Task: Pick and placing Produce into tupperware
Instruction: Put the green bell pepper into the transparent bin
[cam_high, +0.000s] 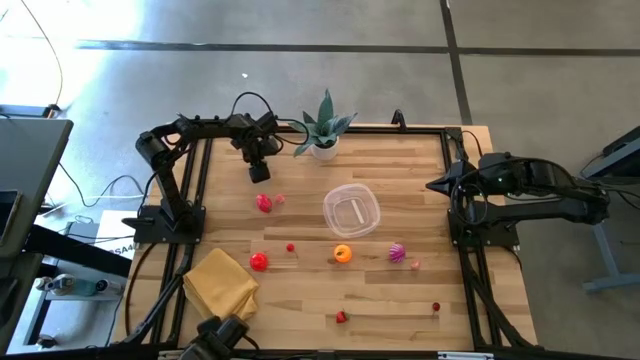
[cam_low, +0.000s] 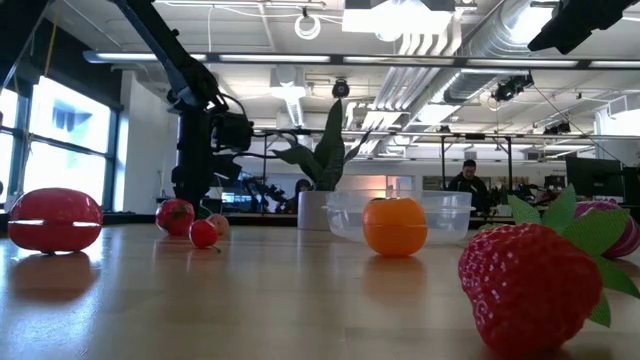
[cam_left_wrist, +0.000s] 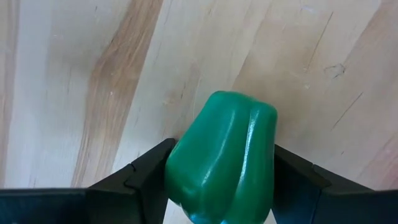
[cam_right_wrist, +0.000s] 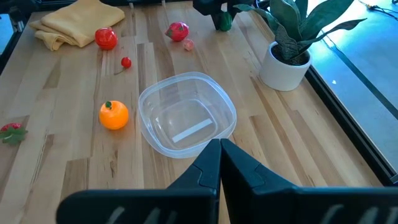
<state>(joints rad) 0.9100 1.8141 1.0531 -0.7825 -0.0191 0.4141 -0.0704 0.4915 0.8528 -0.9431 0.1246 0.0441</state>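
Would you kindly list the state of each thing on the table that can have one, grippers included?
Left gripper: shut on the green pepper, above the wood, near the potted plant.
Right gripper: shut, holding nothing, at the table's right side.
Tupperware: lidless, upright, empty.
Orange fruit: loose on the table, outside the tub.
Strawberry: lying loose on the table.
Yellow cloth: folded.

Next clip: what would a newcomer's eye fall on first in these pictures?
First, the green pepper clamped in the left end effector, held above the table's far left part, near the potted plant. Next, the clear empty tupperware at mid-table, with the orange fruit just in front of it and red pieces scattered around. The right end effector waits shut at the right edge.
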